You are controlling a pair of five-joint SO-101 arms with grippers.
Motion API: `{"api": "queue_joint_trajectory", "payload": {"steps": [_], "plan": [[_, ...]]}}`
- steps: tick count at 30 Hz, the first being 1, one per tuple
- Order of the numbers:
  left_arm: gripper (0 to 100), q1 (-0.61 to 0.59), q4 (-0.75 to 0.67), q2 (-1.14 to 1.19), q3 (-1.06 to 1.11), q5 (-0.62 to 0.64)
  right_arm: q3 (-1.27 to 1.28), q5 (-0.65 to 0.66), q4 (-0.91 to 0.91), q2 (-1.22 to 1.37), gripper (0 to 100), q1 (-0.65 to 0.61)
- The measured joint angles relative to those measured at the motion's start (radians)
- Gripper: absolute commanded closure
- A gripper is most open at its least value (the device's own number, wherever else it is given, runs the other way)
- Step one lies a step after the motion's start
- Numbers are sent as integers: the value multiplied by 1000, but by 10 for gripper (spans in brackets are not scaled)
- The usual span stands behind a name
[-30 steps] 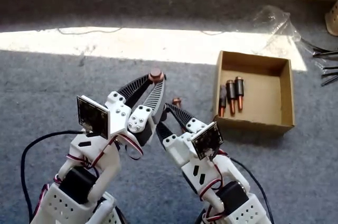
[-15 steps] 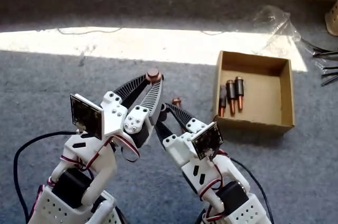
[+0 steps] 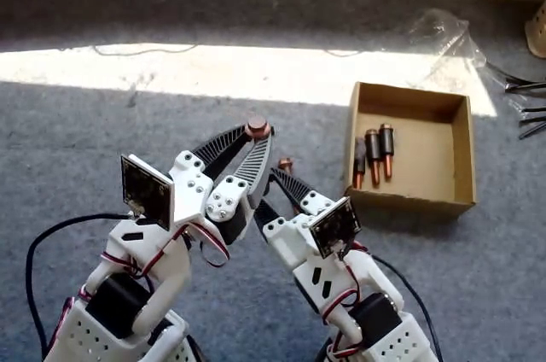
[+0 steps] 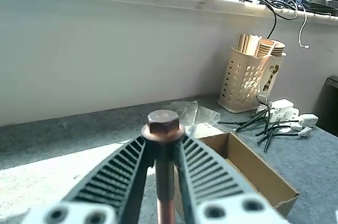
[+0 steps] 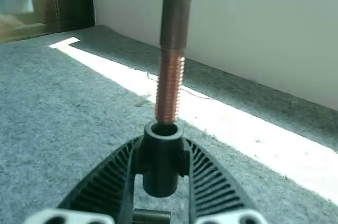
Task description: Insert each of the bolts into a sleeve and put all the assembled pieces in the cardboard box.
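Evidently the insertion step is in hand. From above, the left tool (image 3: pixel 257 138) is closed on a copper bolt (image 3: pixel 257 129), its hex head at the fingertips, and the right tool (image 3: pixel 278 176) sits just beside it, tips nearly meeting. Off to the right tool's outer side stands the cardboard box (image 3: pixel 409 200) with three assembled pieces (image 3: pixel 374 155) inside.

On the left wrist camera, the left tool's fingers (image 4: pixel 124 168) pinch the bolt's shank just under the head, with the box beyond them.

On the right wrist camera, the right tool (image 5: pixel 161 152) is clamped round a dark sleeve (image 5: pixel 160 174), mouth up. The bolt's threaded tip (image 5: pixel 169 89) hangs right at that mouth; whether it has entered I cannot tell.

Next, I judge, the bolt must be lined up with the bore and lowered straight, or its threads may catch on the lip
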Motion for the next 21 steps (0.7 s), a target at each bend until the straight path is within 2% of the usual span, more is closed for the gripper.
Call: {"api": "queue_joint_trajectory", "payload": {"steps": [21], "plan": [[979, -21, -31, 0, 63, 0, 0, 0, 0, 0, 994, 2]]}}
